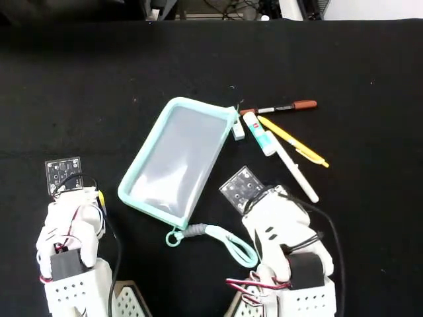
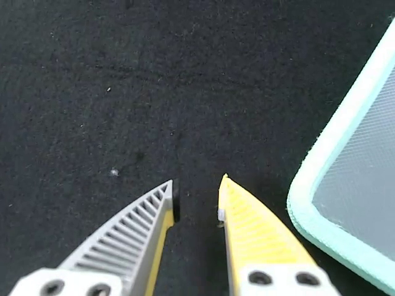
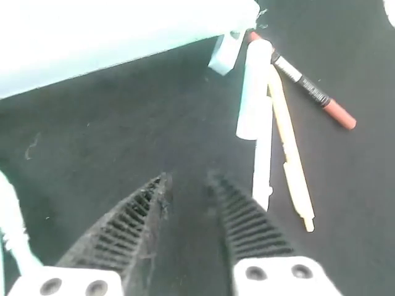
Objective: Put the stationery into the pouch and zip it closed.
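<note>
A mint-green pouch (image 1: 177,158) with a translucent face lies flat mid-table, its zipper pull (image 1: 238,130) at the far right corner. Just right of it lie a brown-capped pen (image 1: 285,106), a white tube (image 1: 259,133), a yellow pen (image 1: 295,142) and a white pen (image 1: 295,169). My left gripper (image 2: 197,198) hovers over bare cloth beside the pouch's near left corner (image 2: 345,179), slightly open and holding nothing. My right gripper (image 3: 187,183) is slightly open too, with nothing between its fingers, just short of the white tube (image 3: 254,92) and yellow pen (image 3: 290,161).
The pouch's mint strap (image 1: 228,242) loops on the cloth between the arms, close to the right arm (image 1: 281,231). The left arm (image 1: 69,231) sits at the near left. Black cloth covers the table; cables and gear lie beyond its far edge.
</note>
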Controlling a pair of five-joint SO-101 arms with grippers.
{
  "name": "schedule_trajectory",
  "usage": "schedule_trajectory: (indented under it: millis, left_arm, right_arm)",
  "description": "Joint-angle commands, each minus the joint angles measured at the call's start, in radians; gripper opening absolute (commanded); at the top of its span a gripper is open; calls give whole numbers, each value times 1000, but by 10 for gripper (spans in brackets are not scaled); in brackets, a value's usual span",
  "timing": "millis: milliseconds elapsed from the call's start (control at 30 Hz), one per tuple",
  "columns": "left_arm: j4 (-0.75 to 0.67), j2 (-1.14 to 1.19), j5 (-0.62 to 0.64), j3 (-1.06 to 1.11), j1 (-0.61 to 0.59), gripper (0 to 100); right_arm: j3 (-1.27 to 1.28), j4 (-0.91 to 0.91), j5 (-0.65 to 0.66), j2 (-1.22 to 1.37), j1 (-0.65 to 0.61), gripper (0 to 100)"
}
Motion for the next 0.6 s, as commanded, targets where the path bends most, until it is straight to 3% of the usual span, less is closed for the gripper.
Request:
schedule_trajectory:
  millis: [0, 200, 333, 567]
  left_arm:
    - [-18, -6, -2, 16, 12, 138]
    - [-18, -6, -2, 16, 12, 138]
    - [-18, -6, -2, 16, 13, 138]
    - [-18, -6, -2, 16, 13, 138]
  right_arm:
    - [-76, 41, -40, -65, -29, 181]
    - [-242, 40, -63, 136, -98, 141]
    - [-380, 48, -68, 467, -173, 141]
    - [-558, 69, -204, 1000, -382, 142]
